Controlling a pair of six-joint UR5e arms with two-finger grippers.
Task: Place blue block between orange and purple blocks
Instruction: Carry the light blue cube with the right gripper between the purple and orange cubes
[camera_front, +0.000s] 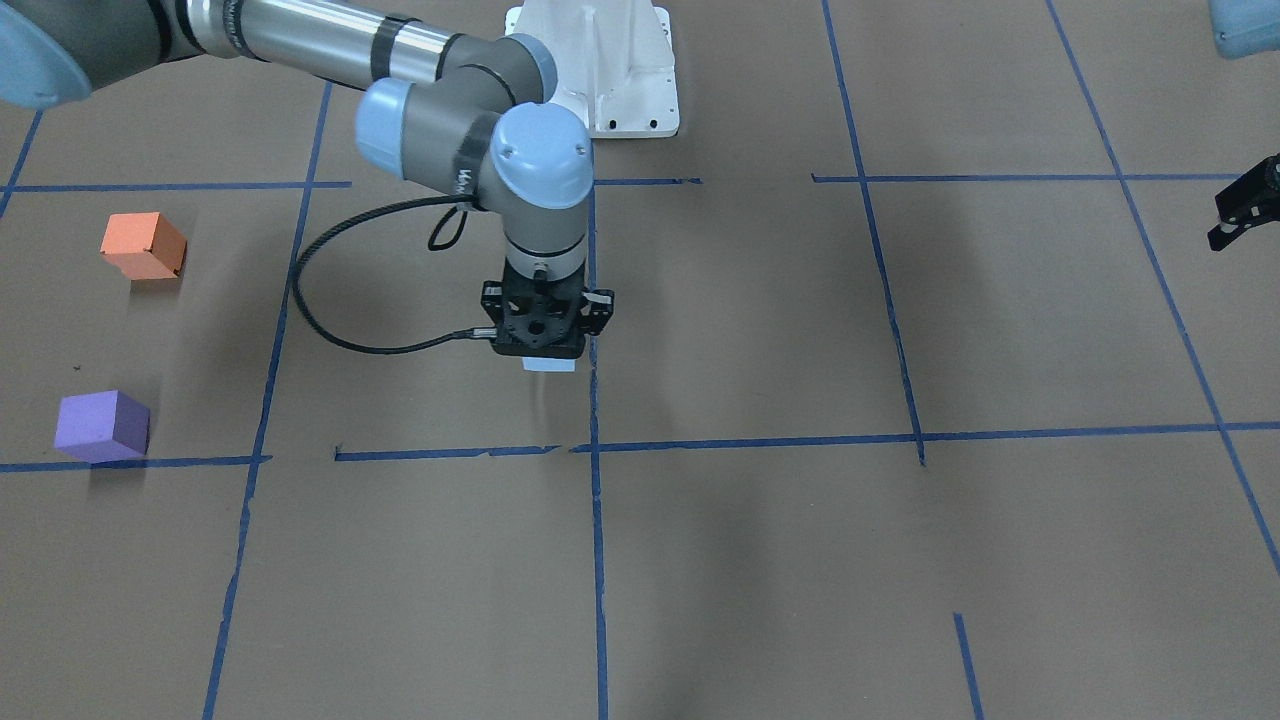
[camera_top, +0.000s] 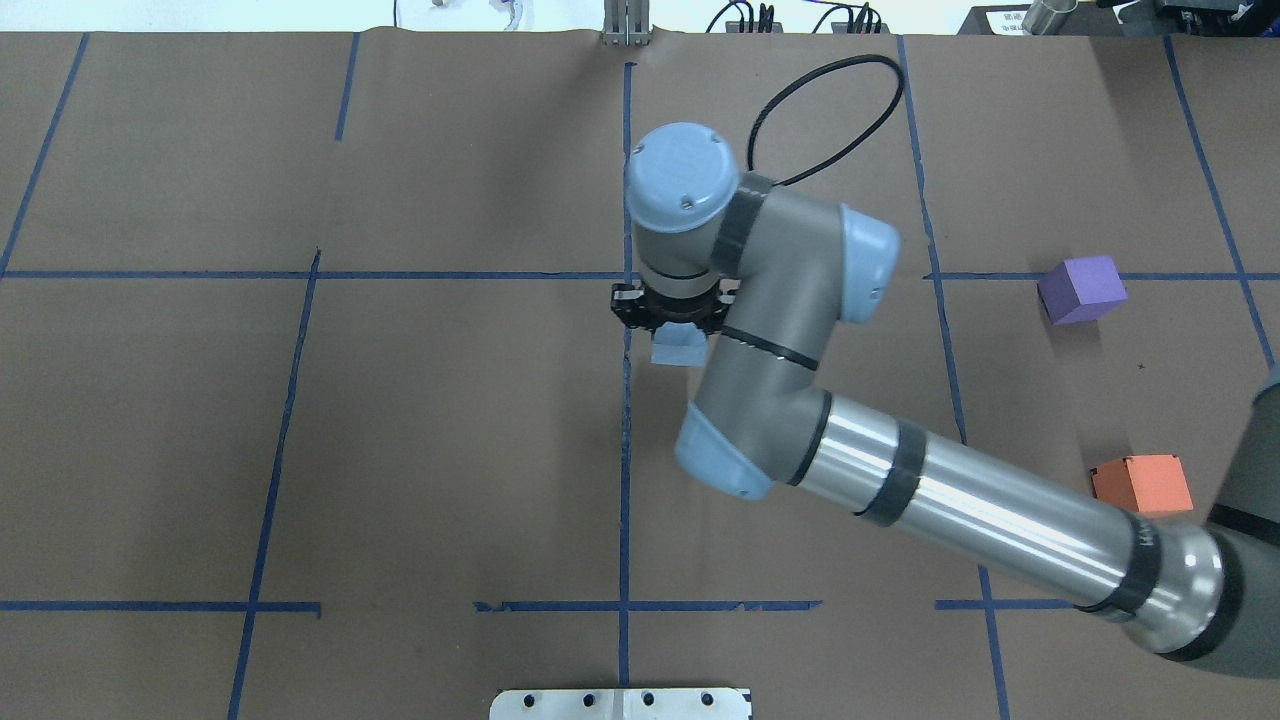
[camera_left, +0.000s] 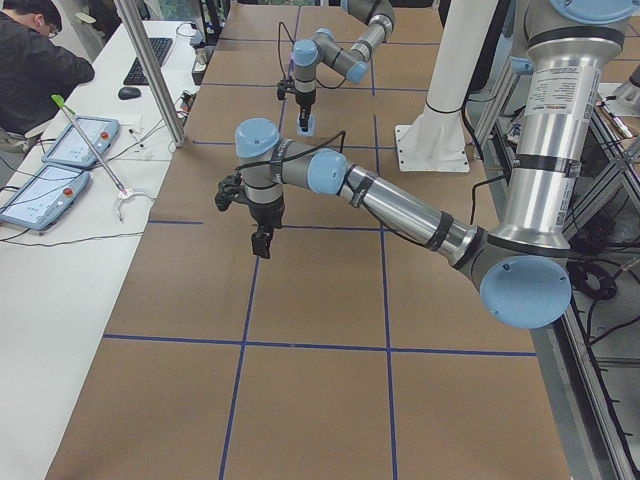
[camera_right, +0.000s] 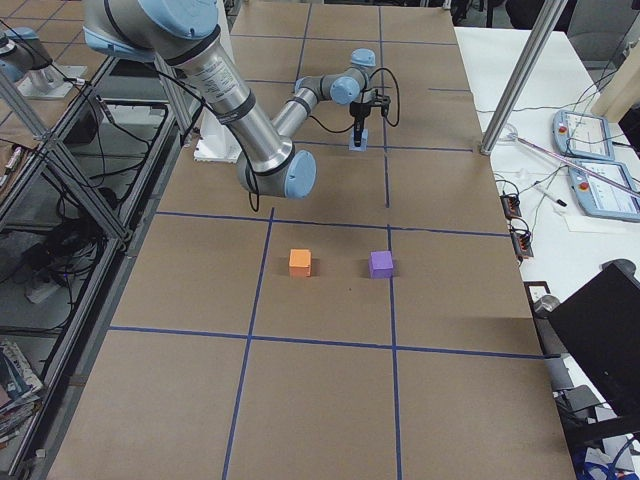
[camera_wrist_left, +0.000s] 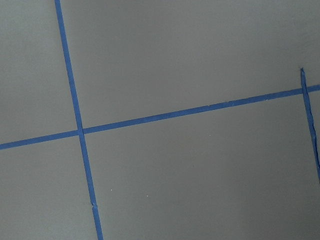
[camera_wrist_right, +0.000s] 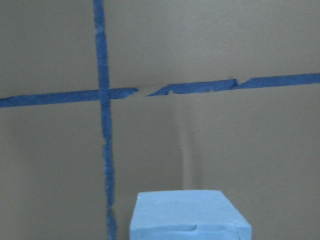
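A broad table (camera_top: 450, 430) under brown paper, marked into big squares by blue tape lines (camera_top: 624, 480), takes up nearly the whole scene. A white bench (camera_left: 60, 265) runs along its far side with two tablet-like pendants (camera_left: 80, 140) on it, and a person (camera_left: 35, 60) in dark clothes sits there. The right arm (camera_top: 960, 500) reaches from the robot's right side to the middle of the table, its wrist turned straight down. The left arm (camera_left: 400, 200) stretches out over bare paper on the other half. The white base plate (camera_front: 610, 80) sits at the robot's edge. The right gripper (camera_front: 548, 352) points down beside the centre tape line, its fingers closed onto the blue block (camera_wrist_right: 187, 217). The left gripper (camera_left: 262, 243) also points down above the paper with nothing in it; how wide it stands I cannot tell. The blue block is close to a cube with no clear long axis; it sits level, its faces roughly square to the tape. It hangs clear of the paper. The orange block (camera_top: 1142, 484) and purple block (camera_top: 1081, 289) lie flat well off to the robot's right, apart from each other with bare paper between, the orange one nearer the robot.
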